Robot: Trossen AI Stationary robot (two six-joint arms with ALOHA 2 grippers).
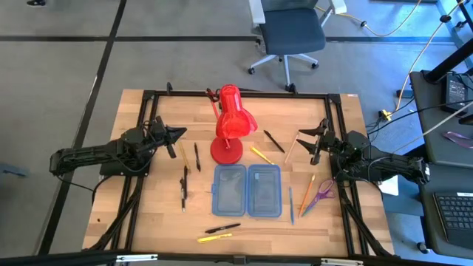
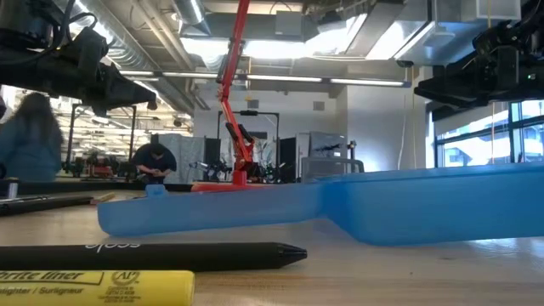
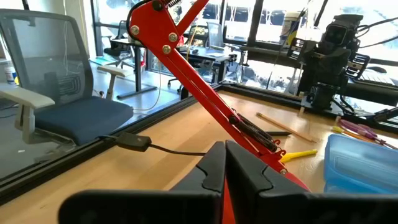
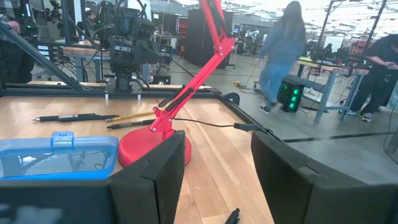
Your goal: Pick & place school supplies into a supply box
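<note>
The supply box (image 1: 247, 191) lies open and flat at the table's middle, its two blue halves side by side; it also fills the low view (image 2: 357, 204). School supplies lie scattered on the wood: pens (image 1: 183, 188) on the left, pencils (image 1: 290, 151) and purple scissors (image 1: 321, 193) on the right, and a black marker (image 1: 223, 228) and yellow highlighter (image 1: 214, 238) near the front edge. My left gripper (image 1: 181, 133) hovers shut at the left, pointing level (image 3: 225, 155). My right gripper (image 1: 307, 142) hovers open at the right, nothing between its fingers (image 4: 217, 162).
A big red desk lamp (image 1: 230, 122) stands on its round base just behind the box, between the two grippers, its cord trailing off the far edge. A black metal frame (image 1: 244, 94) runs round the table. People stand in the room beyond.
</note>
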